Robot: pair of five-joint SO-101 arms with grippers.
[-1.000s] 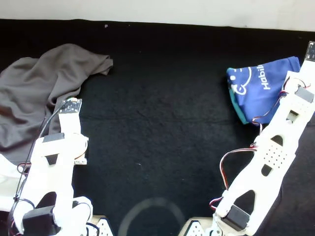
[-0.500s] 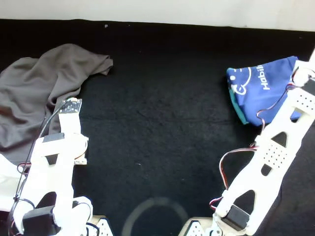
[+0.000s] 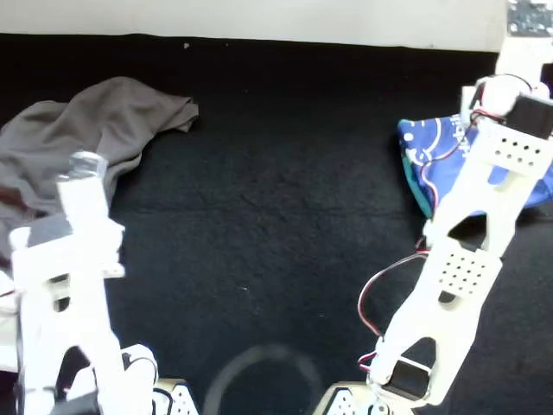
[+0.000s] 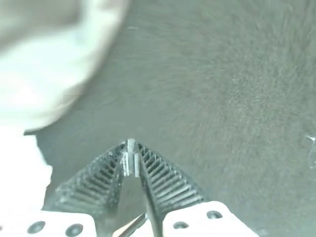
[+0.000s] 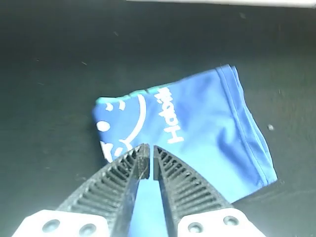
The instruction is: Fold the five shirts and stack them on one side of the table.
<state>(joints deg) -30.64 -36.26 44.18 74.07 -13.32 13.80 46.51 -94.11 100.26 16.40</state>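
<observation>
The left gripper (image 4: 130, 148) has its ribbed fingers pressed together with nothing between them, and it hangs above bare table beside the soft grey shirt (image 3: 108, 121). This shirt lies crumpled and unfolded on the left side of the table (image 3: 276, 190), with one flap reaching toward the middle. The right gripper (image 5: 148, 150) has its fingers drawn together as well, with only a sliver of gap at the tips and nothing in them. It hangs over the near edge of the blue shirt (image 5: 197, 128). That shirt lies folded into a flat packet on the right side, near the far edge, and a teal trim shows along one border. A wide stretch of black table surface separates the two shirts, and the far edge meets a pale wall (image 3: 259, 15). The blue shirt carries white lettering and a white smiling-face drawing.
</observation>
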